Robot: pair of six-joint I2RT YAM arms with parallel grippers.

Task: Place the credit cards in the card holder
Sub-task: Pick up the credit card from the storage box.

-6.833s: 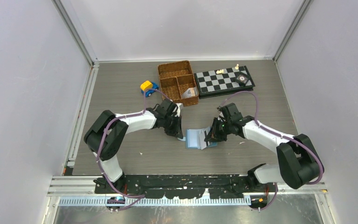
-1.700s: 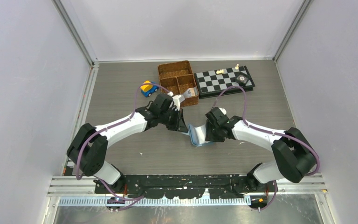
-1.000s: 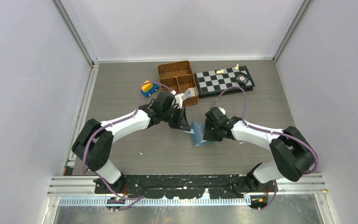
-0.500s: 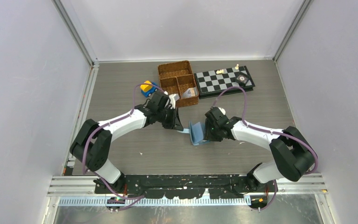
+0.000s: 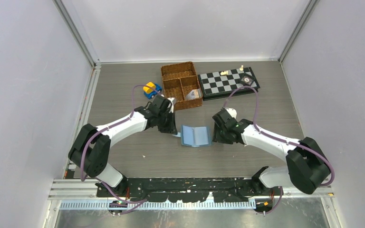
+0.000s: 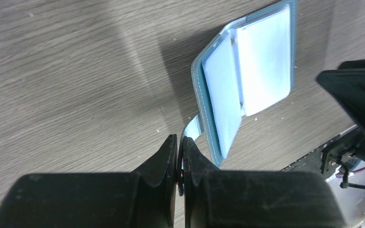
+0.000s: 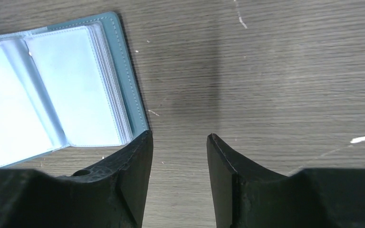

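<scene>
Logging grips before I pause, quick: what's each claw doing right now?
Left claw: closed, pinching the tab of the card holder.
Right claw: open, holding nothing.

1. The card holder [image 5: 196, 136] is teal outside with pale stitching along its edge. Its inner pockets are pale blue.
2. The worktop [image 5: 123, 95] is grey with a fine wood grain.
3. The basket [image 5: 163, 80] is brown woven wicker.
4. The chessboard [image 5: 227, 81] has black and white checks inside a black border.
5. The toy car [image 5: 150, 89] is blue with a yellow top.
6. The left hand [image 6: 179, 140] and right hand [image 7: 179, 137] are black. Both arms [image 5: 123, 128] are white with black joints and purple cables [image 5: 135, 91].
</scene>
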